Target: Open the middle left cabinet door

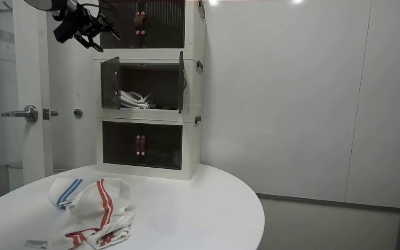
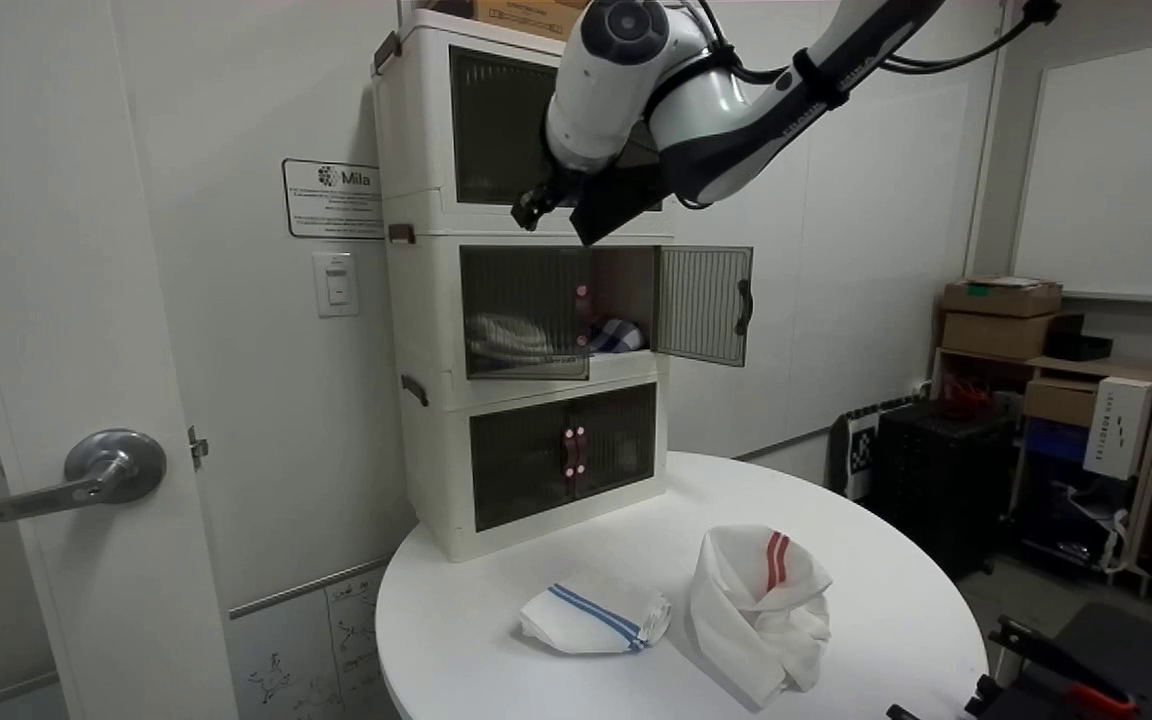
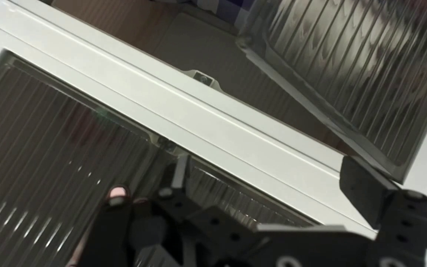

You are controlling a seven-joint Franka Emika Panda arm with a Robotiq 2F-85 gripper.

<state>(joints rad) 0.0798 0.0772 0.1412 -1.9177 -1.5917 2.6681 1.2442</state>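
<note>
The middle left cabinet door (image 1: 110, 83) is a dark see-through ribbed panel, swung outward on its left side. It stands open in both exterior views, its free edge out from the frame (image 2: 526, 312). In the wrist view the door (image 3: 350, 74) is at the upper right. My gripper (image 1: 109, 43) is open and empty, above the door and in front of the top tier. In the wrist view its fingers (image 3: 265, 167) are wide apart over the white frame. One finger appears near the door's corner; I cannot tell whether they touch. The gripper is partly hidden in an exterior view (image 2: 536, 205).
The middle right door (image 2: 704, 305) also stands open. Cloths (image 1: 135, 100) lie inside the middle tier. The top doors (image 1: 163, 24) and bottom doors (image 1: 160, 147) are shut. Striped towels (image 1: 99, 211) lie on the round white table (image 1: 200, 215). A room door with a lever handle (image 2: 116, 470) is nearby.
</note>
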